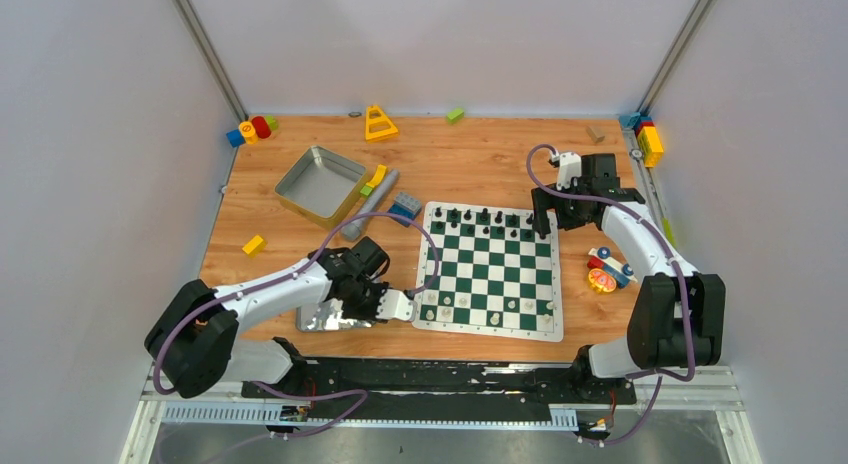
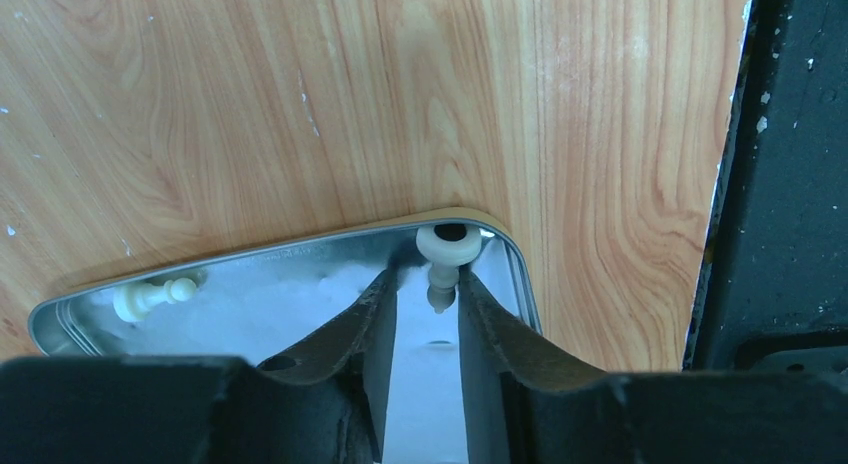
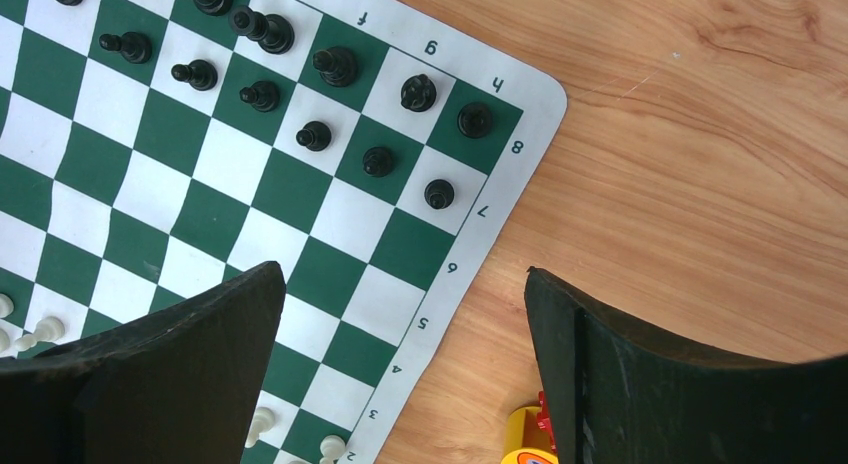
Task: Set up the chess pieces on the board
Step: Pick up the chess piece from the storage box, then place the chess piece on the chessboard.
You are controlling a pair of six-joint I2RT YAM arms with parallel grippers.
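The green-and-white board [image 1: 556, 284] lies right of centre. Black chess pieces [image 1: 483, 219] fill its two far rows, and some cream-white pieces [image 1: 462, 302] stand on the near rows. My left gripper [image 1: 395, 306] is low over a silver tray [image 1: 325, 319]. In the left wrist view its jaws [image 2: 428, 276] stand a narrow gap apart around a lying white piece [image 2: 445, 246]. The piece touches the right finger, and there is a gap to the left finger. A second white piece [image 2: 150, 297] lies in the tray [image 2: 300, 304]. My right gripper [image 1: 545, 219] is wide open and empty [image 3: 405, 294] above the board's right border [image 3: 470, 254], near black pieces [image 3: 313, 136].
An open square tin [image 1: 320, 184] stands at the back left, with a grey-blue block [image 1: 405, 206] and a yellow block [image 1: 254, 245] nearby. A yellow triangle [image 1: 379, 124] is at the far edge. A coloured toy [image 1: 605, 272] lies right of the board and also shows by my right finger [image 3: 525, 439].
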